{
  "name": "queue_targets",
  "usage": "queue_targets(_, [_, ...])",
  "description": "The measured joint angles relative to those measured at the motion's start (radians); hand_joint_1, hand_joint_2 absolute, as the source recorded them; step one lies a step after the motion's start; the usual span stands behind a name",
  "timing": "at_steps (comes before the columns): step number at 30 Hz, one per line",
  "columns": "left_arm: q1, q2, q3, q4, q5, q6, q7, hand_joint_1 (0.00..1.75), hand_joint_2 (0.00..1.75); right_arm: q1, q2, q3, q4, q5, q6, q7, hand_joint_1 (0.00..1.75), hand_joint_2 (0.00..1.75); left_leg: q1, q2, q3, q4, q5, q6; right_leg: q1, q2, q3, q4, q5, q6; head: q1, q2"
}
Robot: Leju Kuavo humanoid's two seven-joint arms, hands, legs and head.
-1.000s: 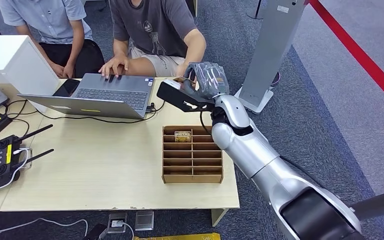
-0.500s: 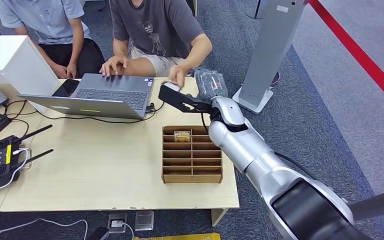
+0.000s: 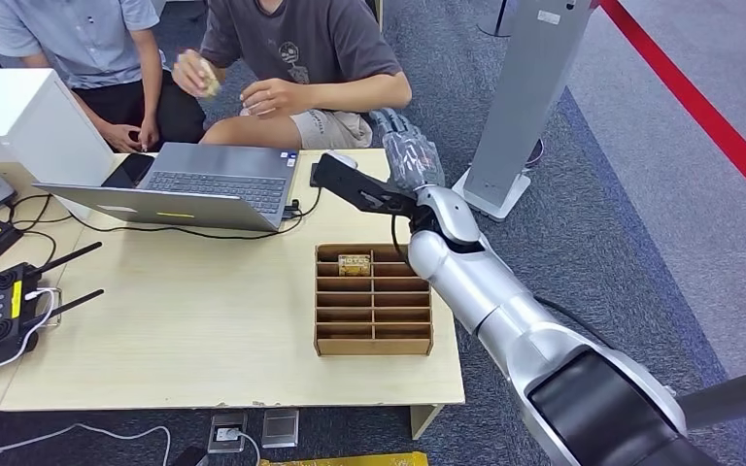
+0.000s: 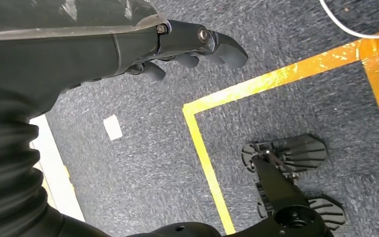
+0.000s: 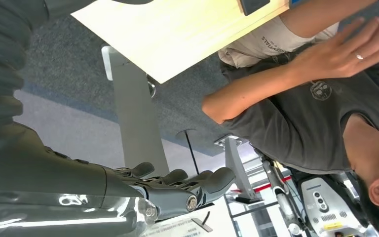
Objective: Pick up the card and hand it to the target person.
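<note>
On the table (image 3: 204, 320), a card (image 3: 355, 262) lies in the far row of the cardboard tray (image 3: 374, 299). Beyond it the right hand (image 3: 406, 153) reaches past the table's far edge, fingers loosely spread, holding nothing. The person in grey (image 3: 301, 49) holds a small item (image 3: 208, 78). The left hand (image 4: 187, 44) hangs empty over carpet (image 4: 296, 98).

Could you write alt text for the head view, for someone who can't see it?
A silver robot arm reaches over a wooden table, its right robot hand empty near a seated person in a dark T-shirt who holds a small card. On the table sit a laptop and a cardboard slotted box.
</note>
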Motion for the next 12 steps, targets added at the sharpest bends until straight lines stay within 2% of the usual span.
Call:
queue_targets(7, [0.026,0.001,-0.001,0.0,0.015,0.005,-0.011,0.0,1.75,0.157,-0.088,-0.057,-0.232,-0.065,0.064,0.056,0.0,1.75,0.0,0.0,0.0,0.0,0.0,0.0,0.0,0.0,0.0,-0.001,0.0,0.0,0.002,0.0])
queue_targets(12, [0.034,0.002,-0.001,0.0,0.024,0.008,-0.024,0.0,1.75,0.272,-0.146,-0.091,-0.421,-0.136,0.11,0.059,0.0,1.75,0.0,0.0,0.001,0.0,-0.001,0.0,0.0,0.0,0.0,-0.002,0.0,0.0,-0.001,0.0])
